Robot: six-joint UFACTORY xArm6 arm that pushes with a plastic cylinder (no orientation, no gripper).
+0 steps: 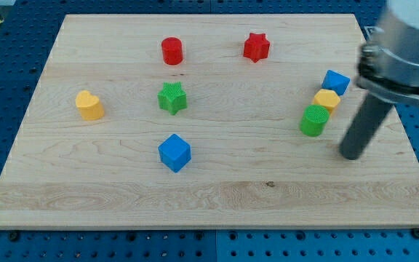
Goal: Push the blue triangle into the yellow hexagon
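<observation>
The blue triangle (336,82) lies at the view's right, touching the top right side of the yellow hexagon (326,100). A green cylinder (314,120) sits just below and left of the hexagon, touching it. The three form a short diagonal row. My tip (350,153) rests on the board below and to the right of this row, about a block's width from the green cylinder.
A red cylinder (172,51) and a red star (256,47) lie near the view's top. A green star (172,97) sits mid-left, a yellow heart (89,105) further left, a blue cube (174,153) below the green star. The wooden board's (217,196) right edge is near my tip.
</observation>
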